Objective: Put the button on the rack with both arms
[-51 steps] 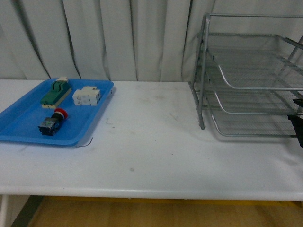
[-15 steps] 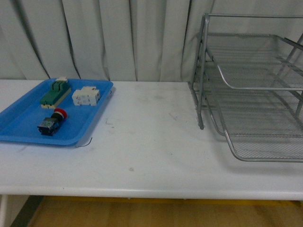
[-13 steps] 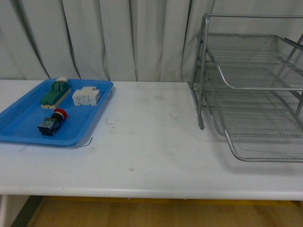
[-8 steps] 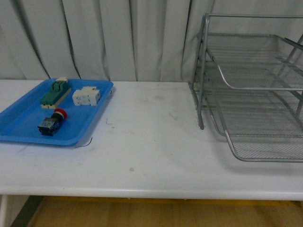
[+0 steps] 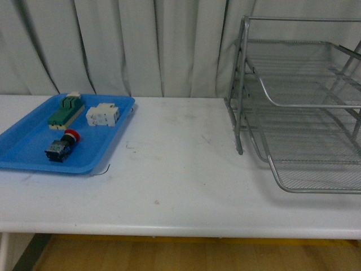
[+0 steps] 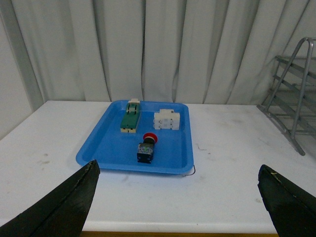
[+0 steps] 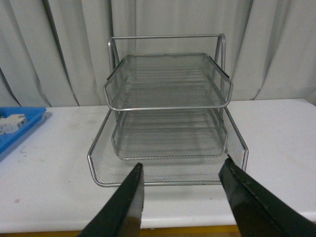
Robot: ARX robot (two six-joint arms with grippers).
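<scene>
Slid forward since earlier, the rack's (image 5: 299,107) bottom tier (image 5: 316,169) juts out, while the button (image 5: 61,145) lies in the blue tray (image 5: 25,144) near a white block (image 5: 102,114), well apart from the rack, and the left gripper (image 6: 177,168) is spread wide and the right gripper (image 7: 181,164) partly open, both empty.

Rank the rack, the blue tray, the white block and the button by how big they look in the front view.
1. rack, though partly cut off by the picture's edge
2. blue tray
3. white block and button: they look about alike, so unranked
</scene>
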